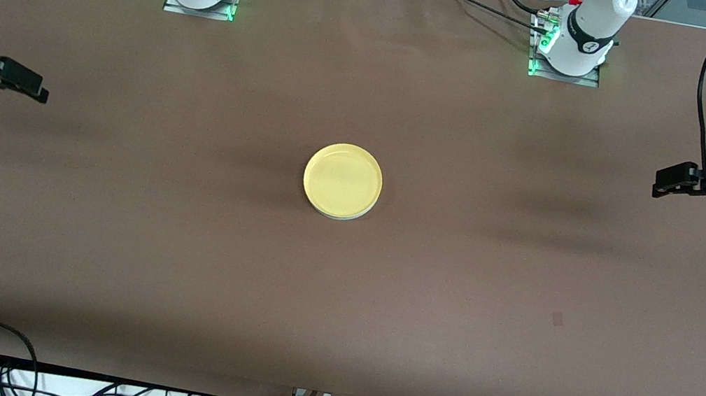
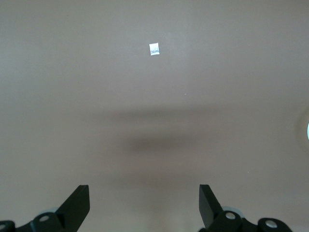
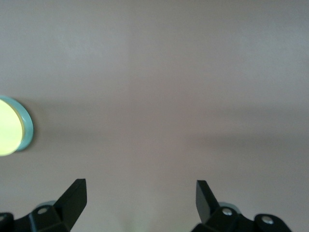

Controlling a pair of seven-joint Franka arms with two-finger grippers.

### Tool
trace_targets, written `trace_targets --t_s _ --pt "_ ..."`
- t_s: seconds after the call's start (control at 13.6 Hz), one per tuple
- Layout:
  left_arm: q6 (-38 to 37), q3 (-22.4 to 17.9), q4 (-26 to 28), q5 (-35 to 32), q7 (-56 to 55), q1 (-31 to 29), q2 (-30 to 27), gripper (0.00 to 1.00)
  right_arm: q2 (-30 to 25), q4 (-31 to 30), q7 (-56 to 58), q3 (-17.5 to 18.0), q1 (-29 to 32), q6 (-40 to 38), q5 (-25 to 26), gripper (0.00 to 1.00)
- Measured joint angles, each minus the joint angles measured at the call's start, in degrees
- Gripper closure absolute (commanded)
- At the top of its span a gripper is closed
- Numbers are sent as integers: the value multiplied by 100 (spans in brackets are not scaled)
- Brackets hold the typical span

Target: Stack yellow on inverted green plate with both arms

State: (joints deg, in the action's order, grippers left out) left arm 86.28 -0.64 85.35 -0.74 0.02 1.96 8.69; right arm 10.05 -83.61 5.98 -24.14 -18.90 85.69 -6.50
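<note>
Although both arms wait at the table's [image 1: 105,244] ends, the round, shallow, bright yellow plastic plate [image 1: 342,180] already sits on the pale mint-green plastic plate [image 1: 344,216], well apart from either hand. The left hand [image 2: 144,203] and right hand [image 3: 141,199] each hover with fingers spread apart, holding nothing. Both plates look light, stiff and slippery; the low rim seems the best hold.

One yellow plate [image 1: 342,180], one green plate [image 1: 350,217] beneath it, and two grippers, the left gripper [image 1: 670,183] and right gripper [image 1: 30,87].
</note>
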Motion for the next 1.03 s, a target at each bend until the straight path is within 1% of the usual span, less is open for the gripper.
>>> trace_targets --t_s 0.07,0.3,0.37,0.44,0.59,0.81,1.03 --pt "4 -1 -1 0 3 -4 4 0 -101 -52 0 174 109 -75 104 0" --pt "42 -14 -32 -89 41 -32 1 0 -207 -114 -6 1082 940 -218 202 0" --pt "59 -13 -38 -162 63 -32 1 0 -224 -125 -6 1291 1190 -245 207 0" --pt "91 -13 -44 -185 80 -32 1 0 -241 -130 -8 1423 1361 -271 207 0" --pt "123 -13 -49 -192 101 -32 1 0 -276 -141 -95 1562 1494 -325 247 0" --pt "130 -13 -50 -192 114 -31 1 0 -315 -167 -189 1720 1502 -360 392 0" --pt "141 -13 -53 -192 116 -31 1 0 -318 -172 -196 1733 1521 -351 520 0"
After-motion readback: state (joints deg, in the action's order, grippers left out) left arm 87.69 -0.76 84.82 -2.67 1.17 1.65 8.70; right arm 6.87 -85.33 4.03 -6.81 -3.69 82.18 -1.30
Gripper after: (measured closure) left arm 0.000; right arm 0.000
